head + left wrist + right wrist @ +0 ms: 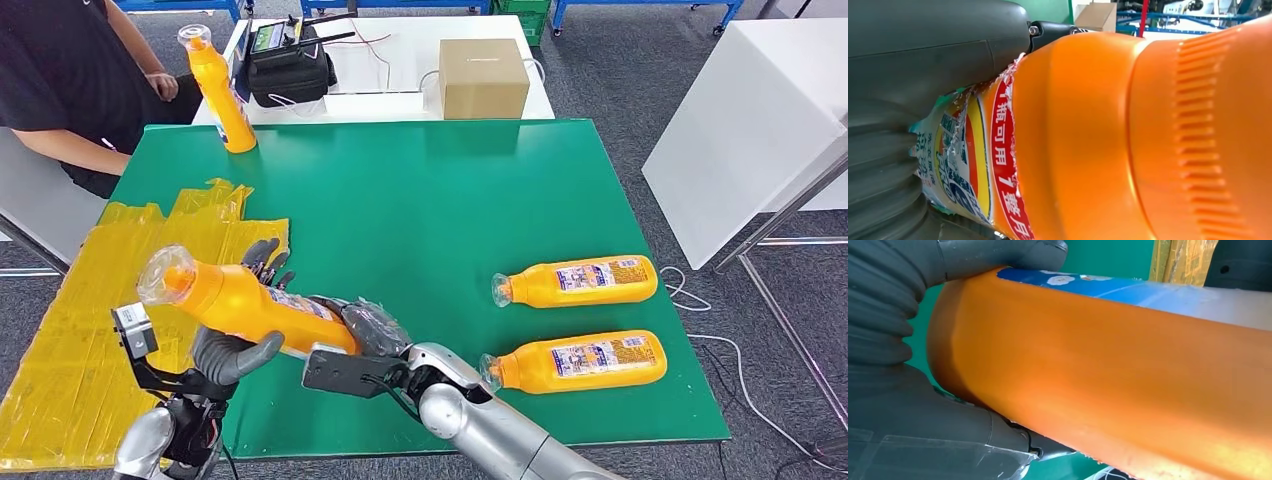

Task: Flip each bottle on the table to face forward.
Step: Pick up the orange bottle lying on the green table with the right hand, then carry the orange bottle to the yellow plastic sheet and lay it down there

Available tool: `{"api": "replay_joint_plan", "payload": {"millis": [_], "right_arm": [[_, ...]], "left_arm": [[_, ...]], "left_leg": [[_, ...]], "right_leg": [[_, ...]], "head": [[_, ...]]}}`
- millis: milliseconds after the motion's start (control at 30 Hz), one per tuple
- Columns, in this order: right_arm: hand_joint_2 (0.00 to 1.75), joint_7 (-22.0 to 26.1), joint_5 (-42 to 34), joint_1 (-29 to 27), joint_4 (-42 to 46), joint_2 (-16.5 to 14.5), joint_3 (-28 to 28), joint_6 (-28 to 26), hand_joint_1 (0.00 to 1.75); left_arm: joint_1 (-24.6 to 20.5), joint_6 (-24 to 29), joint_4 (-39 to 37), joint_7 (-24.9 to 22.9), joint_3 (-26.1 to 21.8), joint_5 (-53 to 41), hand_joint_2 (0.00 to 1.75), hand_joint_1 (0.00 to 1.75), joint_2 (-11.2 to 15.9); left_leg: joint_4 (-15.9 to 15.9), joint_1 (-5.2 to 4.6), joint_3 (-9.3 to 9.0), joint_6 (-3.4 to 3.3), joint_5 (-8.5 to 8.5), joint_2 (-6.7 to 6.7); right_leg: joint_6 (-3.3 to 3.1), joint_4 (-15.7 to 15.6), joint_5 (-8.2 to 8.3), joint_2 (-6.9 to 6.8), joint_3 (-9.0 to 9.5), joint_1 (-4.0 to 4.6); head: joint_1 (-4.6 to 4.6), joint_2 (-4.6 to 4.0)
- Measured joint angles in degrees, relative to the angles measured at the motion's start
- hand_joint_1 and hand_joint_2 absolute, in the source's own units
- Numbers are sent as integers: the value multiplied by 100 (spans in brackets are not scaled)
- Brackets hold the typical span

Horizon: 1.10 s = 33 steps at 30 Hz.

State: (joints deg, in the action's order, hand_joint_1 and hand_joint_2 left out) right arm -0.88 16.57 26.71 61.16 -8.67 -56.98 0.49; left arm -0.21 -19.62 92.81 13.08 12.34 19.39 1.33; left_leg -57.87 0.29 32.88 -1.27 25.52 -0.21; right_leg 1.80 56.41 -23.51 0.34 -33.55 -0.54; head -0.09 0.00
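**Right-handed hold on a tilted bottle**

Head view: at lower left, an orange bottle (235,300) is being held off the green table (420,200), its base gripped by the right hand (365,328) and the open left hand (232,352) around its middle.

Left wrist view: the left thumb (938,45) is near the torn label (963,160).

Right wrist view: the base is being clasped. Slippage is being risked wherever the smooth plastic is loosely gripped.
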Motion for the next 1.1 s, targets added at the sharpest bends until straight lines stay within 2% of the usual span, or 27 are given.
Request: {"api": "replay_joint_plan", "payload": {"millis": [133, 267, 1067, 1100], "right_arm": [[175, 12, 0, -2, 0, 8, 0, 11, 175], [175, 12, 0, -2, 0, 8, 0, 15, 175], [175, 26, -14, -2, 0, 8, -43, 49, 175], [175, 27, -14, -2, 0, 8, -42, 49, 131]], "left_arm": [[-47, -86, -46, 15, 27, -61, 175, 0, 44], [-83, -110, -75, 23, 54, -80, 175, 175, 71], [-106, -197, -119, 84, 57, 256, 175, 175, 85], [-104, -217, -119, 79, 51, 300, 175, 175, 85]], "left_leg": [[0, 0, 0, 0, 0, 0], [0, 0, 0, 0, 0, 0], [0, 0, 2, 0, 0, 0], [0, 0, 2, 0, 0, 0]], "right_leg": [[0, 0, 0, 0, 0, 0], [0, 0, 0, 0, 1, 0], [0, 1, 0, 0, 0, 0], [0, 0, 0, 0, 0, 0]], "head": [[1, 0], [0, 0], [1, 0], [1, 0]]}}
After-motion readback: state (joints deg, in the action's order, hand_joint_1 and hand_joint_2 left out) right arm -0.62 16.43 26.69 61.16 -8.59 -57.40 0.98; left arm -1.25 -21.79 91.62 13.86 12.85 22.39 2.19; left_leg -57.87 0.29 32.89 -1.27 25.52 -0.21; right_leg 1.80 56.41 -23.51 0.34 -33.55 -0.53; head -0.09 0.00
